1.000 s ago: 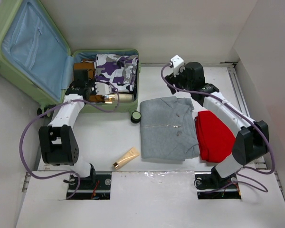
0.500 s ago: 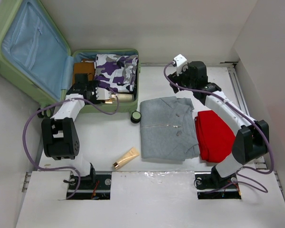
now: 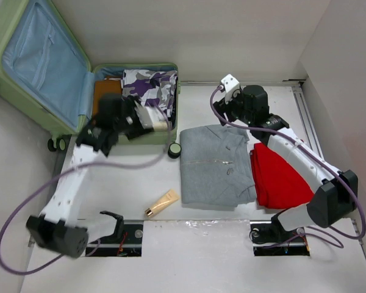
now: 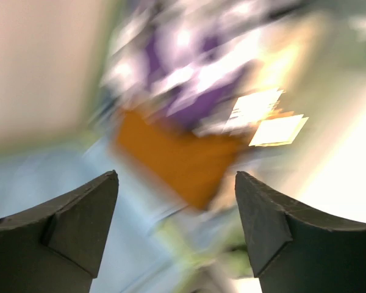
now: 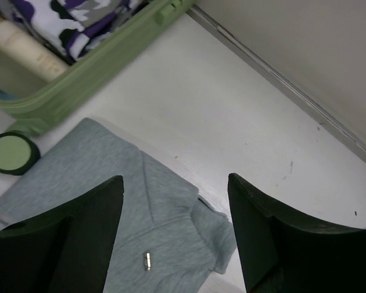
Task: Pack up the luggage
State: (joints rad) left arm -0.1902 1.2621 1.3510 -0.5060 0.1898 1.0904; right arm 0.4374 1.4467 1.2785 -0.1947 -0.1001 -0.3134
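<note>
— Where does the top view sit?
— High at the near edge, facing down over the whole table (image 3: pixel 128 177).
— And the wrists?
— Close in, the left blurred; top and right share the luggage (image 3: pixel 43 61) (image 5: pixel 110 55).

1 suitcase (image 3: pixel 43 64), 1 grey garment (image 3: pixel 216 166), 1 red garment (image 3: pixel 282 176), 1 camouflage garment (image 3: pixel 149 84), 1 tube (image 3: pixel 163 203).

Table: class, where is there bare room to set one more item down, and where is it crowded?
Bare table lies between suitcase, grey shirt and tube; also behind the shirt toward the back wall. Crowded: the suitcase's base, and the right side, where the red garment meets the shirt.
</note>
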